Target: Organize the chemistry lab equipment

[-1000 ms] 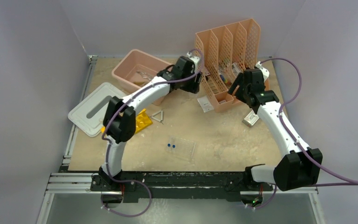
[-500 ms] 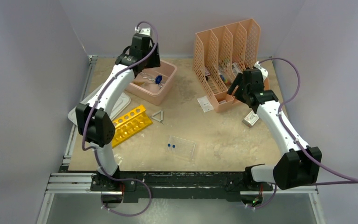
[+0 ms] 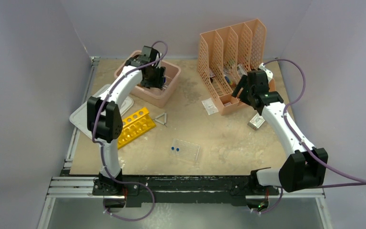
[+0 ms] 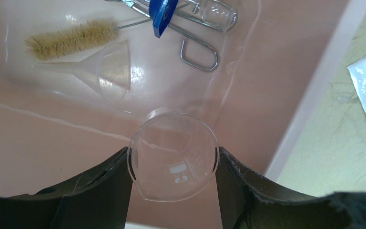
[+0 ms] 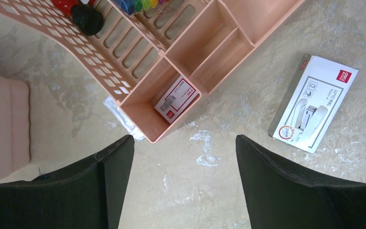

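Clear beaker (image 4: 173, 157) sits clamped between left fingers (image 4: 100, 191).

Yellow round-holed test-tube rack (image 3: 136, 125) lying on tabletop (image 3: 228, 138), wire triangle (image 3: 161, 119) just beside it, clear tray (image 3: 189, 150) nearby with two blue-capped vials (image 3: 174, 149) at its left edge, clear beaker (image 4: 173, 143) clamped in left pincer (image 4: 173, 164).

The white stapler box (image 5: 314, 110) carries a red brand mark at one corner that reads "deli" (its remaining print is too small to read). White printed marks on the glass beaker (image 4: 174, 160) and the red label on the small card box (image 5: 177, 99) are illegible.
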Tool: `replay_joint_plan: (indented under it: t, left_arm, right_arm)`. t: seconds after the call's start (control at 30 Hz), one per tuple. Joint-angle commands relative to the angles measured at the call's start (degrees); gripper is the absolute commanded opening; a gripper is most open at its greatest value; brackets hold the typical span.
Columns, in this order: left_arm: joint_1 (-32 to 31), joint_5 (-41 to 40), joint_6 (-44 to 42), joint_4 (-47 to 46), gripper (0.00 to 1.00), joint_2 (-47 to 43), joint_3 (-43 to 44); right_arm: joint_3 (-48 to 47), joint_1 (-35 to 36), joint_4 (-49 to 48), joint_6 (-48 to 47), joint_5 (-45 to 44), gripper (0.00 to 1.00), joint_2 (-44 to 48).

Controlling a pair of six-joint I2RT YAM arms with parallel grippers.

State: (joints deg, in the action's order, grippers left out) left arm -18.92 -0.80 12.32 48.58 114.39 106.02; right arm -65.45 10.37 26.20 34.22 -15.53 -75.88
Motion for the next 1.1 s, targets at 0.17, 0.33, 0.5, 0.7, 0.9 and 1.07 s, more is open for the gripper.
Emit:
replay_joint_plan:
  t: [0.17,0.33,0.5,0.7,0.9,1.07]
  left_arm:
    - [2.2,1.6,0.1,-0.5,0.34,3.1,-0.8]
    - [3.1,1.7,1.3,-3.3,0.34,4.4,-1.7]
    - [3.1,-0.9,2.4,-8.5,0.34,4.8,-5.0]
    - [3.0,-3.5,5.3,-13.7,0.43,4.0,-9.1]
    - [3.0,-6.1,5.0,-14.6,0.68,0.7,-8.8]
    - [3.0,-5.7,4.5,-14.5,0.82,-2.4,-6.4]
  right_arm:
    - [-1.6,-0.3,-1.8,-1.0,-0.7,0.79,0.2]
    - [-1.6,-0.4,-1.9,-1.1,-0.8,0.79,0.1]
    - [-1.7,-0.3,-1.9,-1.0,-0.8,0.79,0.0]
    - [-1.8,-0.3,-1.8,-1.1,-1.0,0.79,-0.1]
    - [-1.7,-0.4,-2.4,-2.2,-0.3,0.79,-0.1]
    - [-1.5,-0.3,-4.0,-4.0,0.6,0.79,0.2]
